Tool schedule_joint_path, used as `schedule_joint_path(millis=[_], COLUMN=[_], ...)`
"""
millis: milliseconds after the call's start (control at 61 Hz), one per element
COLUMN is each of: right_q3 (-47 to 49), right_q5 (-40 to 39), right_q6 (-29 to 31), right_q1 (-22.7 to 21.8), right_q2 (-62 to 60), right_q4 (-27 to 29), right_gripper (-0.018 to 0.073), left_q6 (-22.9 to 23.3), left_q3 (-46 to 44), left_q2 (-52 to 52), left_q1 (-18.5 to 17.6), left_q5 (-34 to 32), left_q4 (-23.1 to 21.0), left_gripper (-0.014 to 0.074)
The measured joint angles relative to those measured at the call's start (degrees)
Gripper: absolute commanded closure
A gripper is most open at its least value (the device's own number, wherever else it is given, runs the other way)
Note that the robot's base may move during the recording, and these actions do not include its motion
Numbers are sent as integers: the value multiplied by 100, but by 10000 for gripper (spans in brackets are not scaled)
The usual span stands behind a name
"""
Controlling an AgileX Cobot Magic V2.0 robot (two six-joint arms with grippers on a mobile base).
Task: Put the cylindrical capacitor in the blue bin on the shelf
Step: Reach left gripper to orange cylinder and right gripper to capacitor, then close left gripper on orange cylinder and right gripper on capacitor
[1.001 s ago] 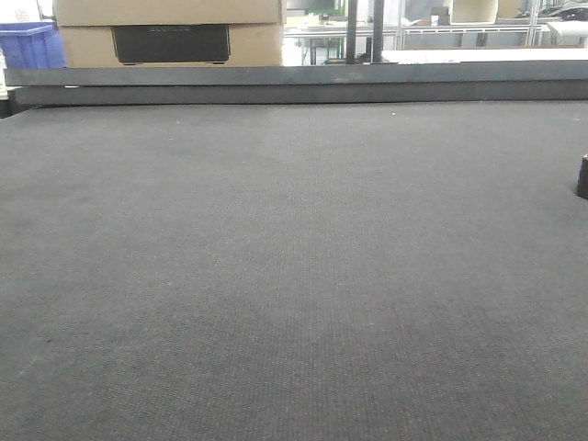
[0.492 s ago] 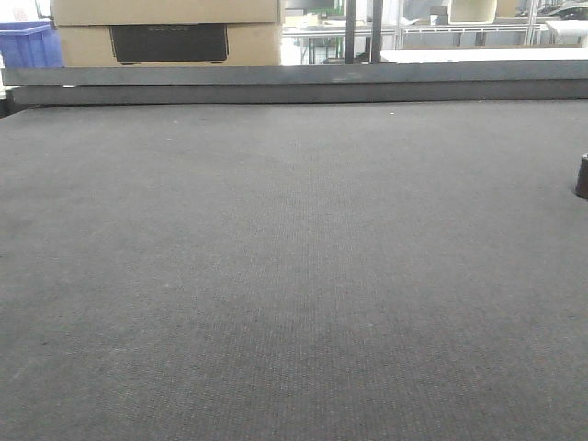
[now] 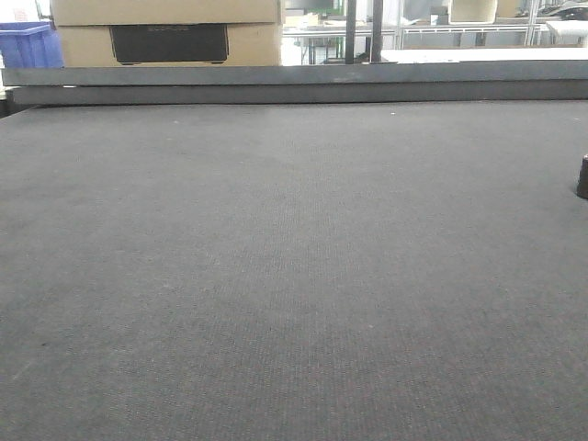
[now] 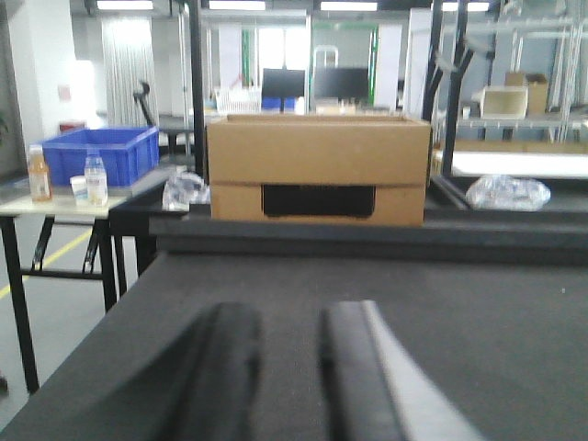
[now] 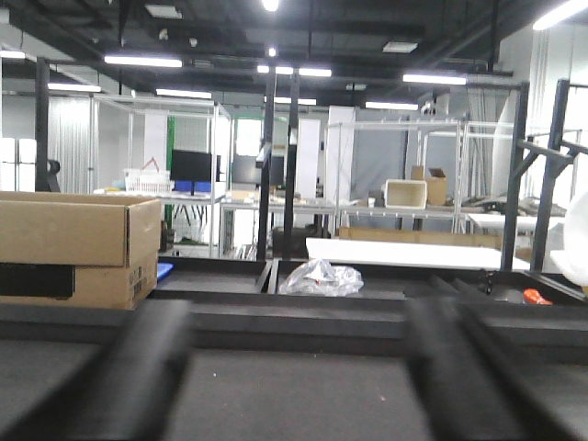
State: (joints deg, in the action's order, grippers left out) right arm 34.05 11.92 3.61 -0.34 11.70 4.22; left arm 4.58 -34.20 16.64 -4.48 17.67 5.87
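Note:
The cylindrical capacitor [image 3: 582, 177] is a small near-black stub standing on the dark felt table [image 3: 294, 276], cut by the right edge of the front view. No gripper appears in that view. In the left wrist view my left gripper [image 4: 292, 367] hovers low over the felt. Its two dark fingers stand a narrow gap apart with only felt between them. In the right wrist view my right gripper [image 5: 294, 377] is open wide and holds nothing. The shelf and its blue bin are out of view.
A cardboard box [image 4: 319, 168] with a dark hand slot sits past the table's raised far rail [image 3: 294, 83]. A blue crate [image 4: 96, 152] and bottles stand on a side table to the left. A crumpled plastic bag [image 5: 321, 277] lies behind the rail.
The front view has shifted very slightly against the background. The capacitor stays at the right edge.

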Motion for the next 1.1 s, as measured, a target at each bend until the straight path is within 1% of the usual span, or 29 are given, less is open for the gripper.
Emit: schedule_joint_path(millis=[66,115,148,197,246,361,476,541,623,738,787,919,968,1050,1099], right_q3=[166,208,218,218,218,132,-283,-595,-1041,-1392,-1422,-1422,-1392,-1249,-1131], right_q5=[54,54,65,77,116,148,-240,-699,-1559,-2792,-3245,-4772,-5312,-5870,-6047], right_q6=[0,0,0,0,0,0,0,0,0,0,0,0,0,0,0], right_q1=[0,0,0,0,0,0,0,0,0,0,0,-74,-105,-184,-218], right_q2=[362,622,807,1066,1346,2044,2743,3121,3731,4575,4983,6057,6523,7185,7486], right_q4=[0,0,0,0,0,0,-10,-10,-10,-10,-10,23,163,311,360], right_gripper=[-15,-12,-11,-11,-11,-11,-11,-11,-11,-11,-11,-11,-11,-11,-11], left_q6=[0,0,0,0,0,0,0,0,0,0,0,0,0,0,0], left_q3=[-141,-187,-213,-212,-212,-212,-212,-212,-212,-212,-212,-212,-212,-212,-212], left_q2=[258,493,621,765,861,968,979,979,979,979,979,979,979,979,979], left_q1=[0,0,0,-12,-52,-237,-324,-335,-335,-347,-347,-347,-347,-347,-347], left_q5=[41,41,41,41,54,-2,-143,-174,-204,-217,-217,-217,-217,-217,-228], left_q4=[0,8,8,8,8,8,8,8,8,8,8,8,8,8,8], left_gripper=[156,86,47,11,-6,-5,-5,-5,-5,-5,-5,-5,-5,-5,-5])
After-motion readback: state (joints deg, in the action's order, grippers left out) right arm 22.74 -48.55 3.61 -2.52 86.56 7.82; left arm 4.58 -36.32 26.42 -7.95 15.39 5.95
